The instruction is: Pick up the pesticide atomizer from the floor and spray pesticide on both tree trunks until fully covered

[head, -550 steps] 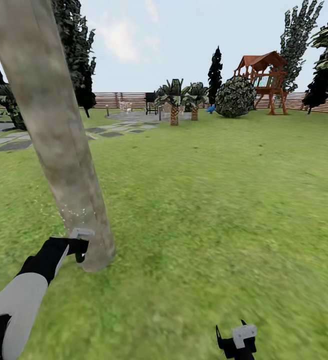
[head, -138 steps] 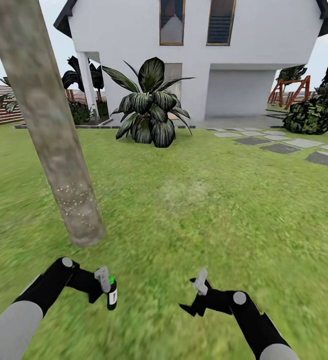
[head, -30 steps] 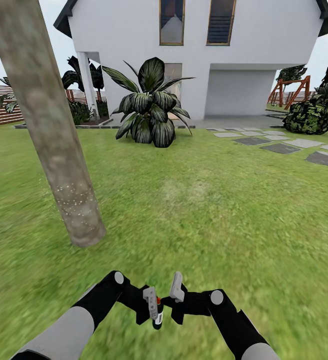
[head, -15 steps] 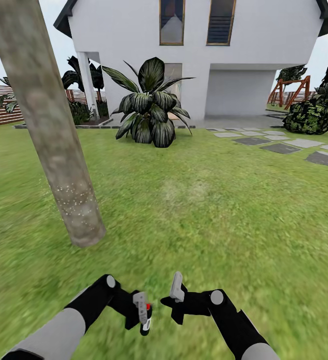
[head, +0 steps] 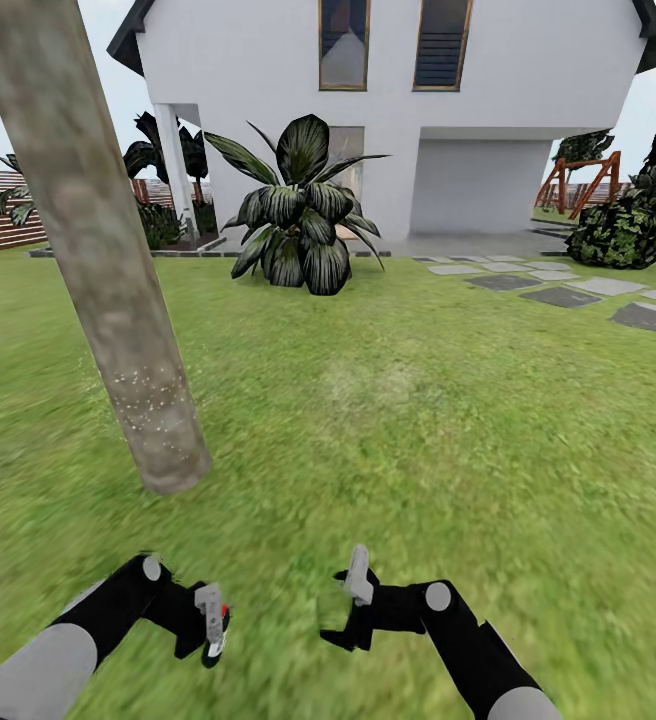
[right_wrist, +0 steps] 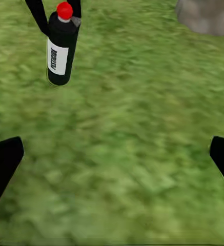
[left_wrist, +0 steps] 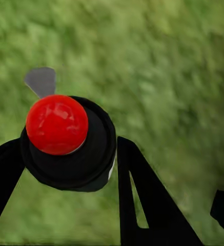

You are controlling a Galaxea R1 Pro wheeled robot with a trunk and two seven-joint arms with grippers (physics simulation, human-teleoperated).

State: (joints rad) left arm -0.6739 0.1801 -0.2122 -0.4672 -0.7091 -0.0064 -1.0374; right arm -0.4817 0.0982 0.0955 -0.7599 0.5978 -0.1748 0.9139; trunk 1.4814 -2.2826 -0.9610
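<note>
Green lawn [head: 418,420] spreads out to a white two-storey house [head: 398,110] with a big dark-leaved plant [head: 293,215] at its foot. Low at the left of the head view, the black cylindrical pesticide atomizer with a red round cap and a white label [right_wrist: 62,48] hangs upright above the grass, clamped between the two black fingers of the left end effector [head: 208,625]. From the left wrist camera the red cap [left_wrist: 57,124] sits squarely between those fingers, a small grey nozzle tab beside it. The can looks rigid and light, with a smooth painted wall that could slip or twist in a narrow pinch; a grip around the mid-body, below the cap, seems the safest hold and leaves the nozzle free.

Just beside it, apart from the can, the right end effector [head: 353,600] holds nothing, its fingers spread wide over bare grass in its own wrist view.

Further out on the left stands the thick, leaning pale grey-brown mottled tree trunk [head: 98,250], with whitish specks dotting a band low on the bark.
</note>
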